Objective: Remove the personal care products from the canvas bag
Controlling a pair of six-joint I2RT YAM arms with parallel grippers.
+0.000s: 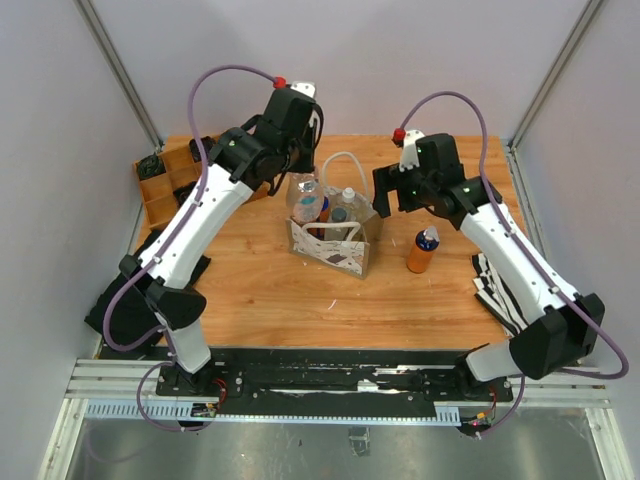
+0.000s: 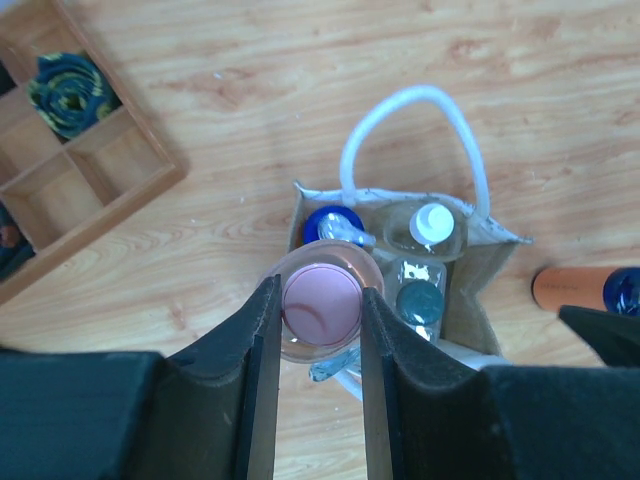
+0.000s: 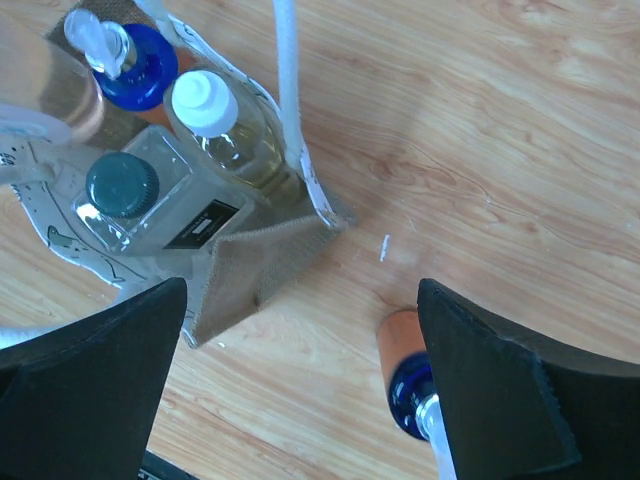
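Pink-capped bottle upright, cap up, pinched by left hand, over canvas bag, right hand spread

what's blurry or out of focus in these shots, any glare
Top external: even light, sharp, shadows soft. Left wrist: clear pink-capped bottle crisp, black fingers of the left gripper soft-edged. Right wrist: right gripper fingers dark and defocused, that bottle a smear at top left. No strong glare.
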